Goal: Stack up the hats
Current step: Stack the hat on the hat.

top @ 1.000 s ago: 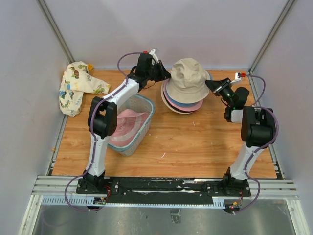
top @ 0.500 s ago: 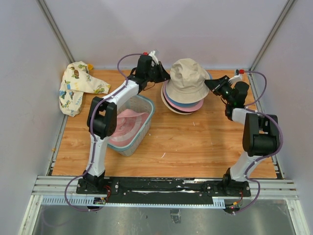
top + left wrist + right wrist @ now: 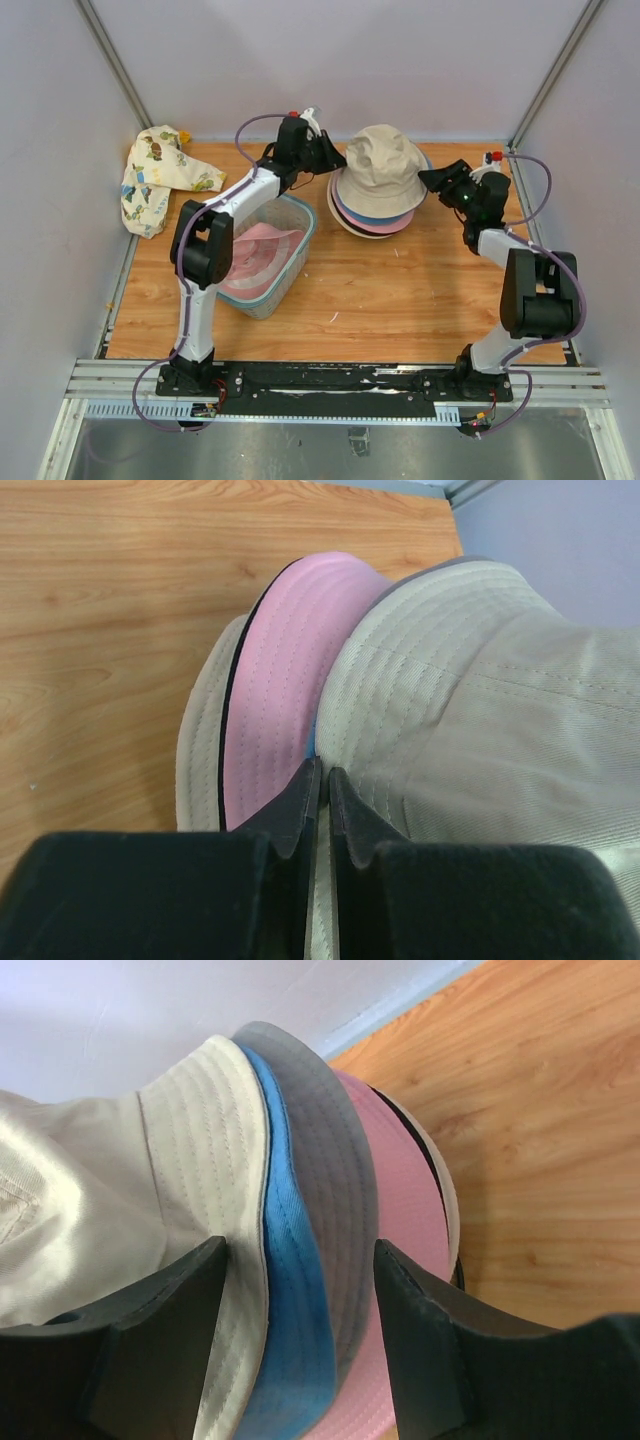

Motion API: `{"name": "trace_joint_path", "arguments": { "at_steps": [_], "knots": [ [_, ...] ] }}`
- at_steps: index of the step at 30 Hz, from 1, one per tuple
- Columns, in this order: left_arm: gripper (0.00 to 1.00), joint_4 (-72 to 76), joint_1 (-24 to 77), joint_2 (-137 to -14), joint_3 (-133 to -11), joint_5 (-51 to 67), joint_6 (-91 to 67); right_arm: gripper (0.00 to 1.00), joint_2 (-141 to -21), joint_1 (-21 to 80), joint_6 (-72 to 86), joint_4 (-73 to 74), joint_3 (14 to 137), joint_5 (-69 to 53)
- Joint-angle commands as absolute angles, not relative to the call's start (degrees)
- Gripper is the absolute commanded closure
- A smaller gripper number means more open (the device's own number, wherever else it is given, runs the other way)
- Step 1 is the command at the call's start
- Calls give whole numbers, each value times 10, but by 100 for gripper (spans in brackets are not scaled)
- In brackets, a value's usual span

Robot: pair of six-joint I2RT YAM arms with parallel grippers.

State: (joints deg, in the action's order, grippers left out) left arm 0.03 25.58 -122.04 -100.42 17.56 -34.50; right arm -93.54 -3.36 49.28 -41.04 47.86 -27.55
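Observation:
A pile of hats lies at the back middle of the table, with a beige hat (image 3: 380,165) on top. Under it show a blue brim (image 3: 290,1260), a grey brim (image 3: 330,1160), a pink brim (image 3: 410,1200) and a cream brim (image 3: 200,750) at the bottom. My left gripper (image 3: 335,160) is at the pile's left side; in the left wrist view, the left gripper (image 3: 324,770) is shut on the edge of the beige hat (image 3: 480,700). My right gripper (image 3: 428,180) is at the pile's right side. In the right wrist view, the right gripper (image 3: 300,1250) is open, its jaws standing astride the beige, blue and grey brims.
A blue-grey mesh basket (image 3: 285,285) stands left of centre with another pink hat (image 3: 255,255) inside it. A cream cloth with cartoon prints (image 3: 160,180) lies at the back left corner. Walls close in the table at the back and sides.
The right gripper has opened and let go of the brims, and its arm has shifted a little toward the front. The left gripper has stayed at the pile's left edge.

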Motion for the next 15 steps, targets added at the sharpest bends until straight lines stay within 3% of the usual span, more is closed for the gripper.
{"name": "trace_joint_path", "arguments": {
  "at_steps": [1, 15],
  "knots": [
    [90, -84, 258, -1217, -964, 175, -339, 38, -914, -34, 450, -280, 433, -267],
    [62, -49, 244, -1162, -920, 172, -356, 31, -758, -42, 417, -190, 411, -192]
  ]
}}
